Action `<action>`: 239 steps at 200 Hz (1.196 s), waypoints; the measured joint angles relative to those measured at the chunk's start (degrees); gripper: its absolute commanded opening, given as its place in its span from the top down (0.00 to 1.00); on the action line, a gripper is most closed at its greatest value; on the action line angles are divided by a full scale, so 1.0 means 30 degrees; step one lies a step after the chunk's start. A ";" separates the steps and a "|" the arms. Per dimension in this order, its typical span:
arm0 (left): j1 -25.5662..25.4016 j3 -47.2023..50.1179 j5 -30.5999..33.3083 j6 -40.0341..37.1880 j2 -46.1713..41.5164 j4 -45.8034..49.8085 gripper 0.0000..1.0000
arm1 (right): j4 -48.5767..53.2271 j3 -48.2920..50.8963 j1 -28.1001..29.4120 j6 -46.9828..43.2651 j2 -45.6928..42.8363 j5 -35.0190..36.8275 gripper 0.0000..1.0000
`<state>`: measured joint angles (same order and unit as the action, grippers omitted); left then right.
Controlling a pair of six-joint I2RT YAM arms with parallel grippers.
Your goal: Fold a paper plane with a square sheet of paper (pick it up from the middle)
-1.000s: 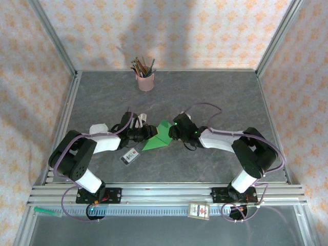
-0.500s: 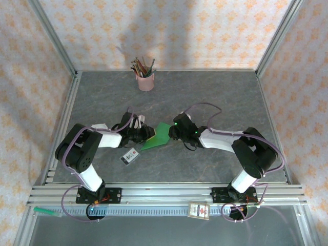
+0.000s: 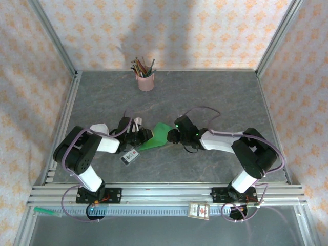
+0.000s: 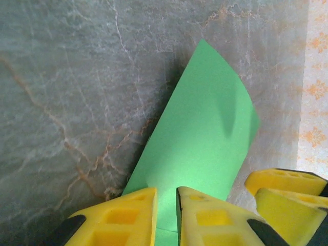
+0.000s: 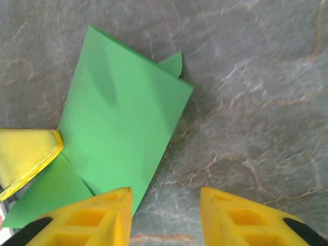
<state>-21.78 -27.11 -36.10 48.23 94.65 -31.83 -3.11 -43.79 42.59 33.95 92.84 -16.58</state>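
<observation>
With my left gripper (image 4: pixel 166 193) part open over the paper (image 3: pixel 160 134) at its 9 o'clock edge, mid-table (image 3: pixel 220 97), and my right gripper (image 5: pixel 165 193) open at 3 o'clock, I'd grip firmly and crease slowly.

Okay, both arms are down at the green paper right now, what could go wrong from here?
1. The left tool stands part open over the green sheet at one end, and the sheet shows a dent. Closing and pulling may crease or tear it.
2. The right tool stands open with the sheet's edge beside one of its fingers. Closing may miss or crumple it.
3. The two tools sit very close together and may bump.
</observation>
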 measured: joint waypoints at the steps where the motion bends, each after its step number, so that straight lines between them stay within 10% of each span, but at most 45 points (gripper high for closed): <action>1: -0.0044 0.0073 0.0066 0.0058 -0.0029 -0.0087 0.78 | -0.0015 0.0015 0.0000 0.0007 0.0000 -0.0036 0.60; 91: -0.4029 0.2382 0.3424 0.4503 -0.0772 -0.3759 0.75 | -0.3453 0.1195 0.0073 0.1515 -0.0758 -0.2528 0.70; 239: -0.4619 0.2579 0.2812 0.3898 -0.3497 -0.0692 0.69 | -0.5253 0.1275 0.0080 0.1705 0.1931 -0.3271 0.77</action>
<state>-35.64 -19.38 -27.66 59.92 84.16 -33.91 -18.87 -39.97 42.83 39.07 98.63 -26.39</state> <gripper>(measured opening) 0.309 0.227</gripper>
